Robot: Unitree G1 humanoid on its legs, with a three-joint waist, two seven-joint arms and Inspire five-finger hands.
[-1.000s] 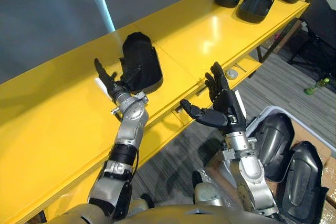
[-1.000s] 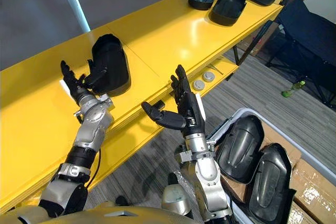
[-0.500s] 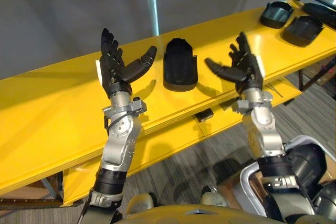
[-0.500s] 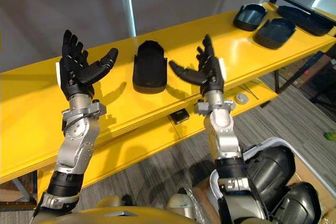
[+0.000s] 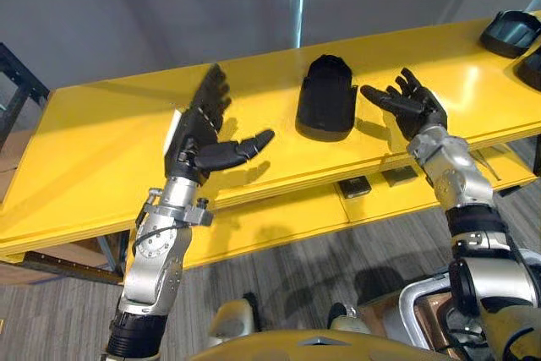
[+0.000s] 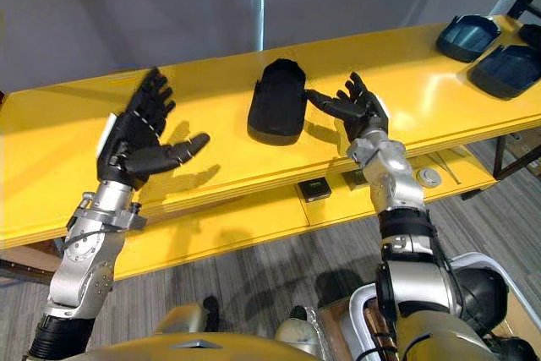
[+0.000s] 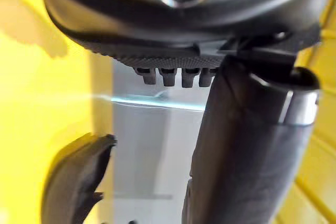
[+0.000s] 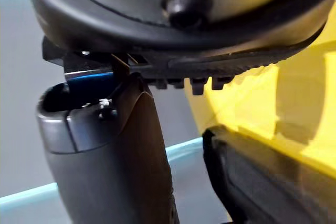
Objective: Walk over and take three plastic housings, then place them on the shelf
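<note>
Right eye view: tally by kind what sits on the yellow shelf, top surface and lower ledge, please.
Black plastic housings, on top: 3
Small blocks, on the lower ledge: 2
Round silver disc, same ledge: 1
Total: 6. A dark sliver at the edge is too cut off to name.

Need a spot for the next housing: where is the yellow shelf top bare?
The yellow shelf top is bare from its left end to the open left hand, and also between the open right hand and the dark plastic housings at the right end. It is tight around the middle black plastic housing, flanked by both hands.
</note>
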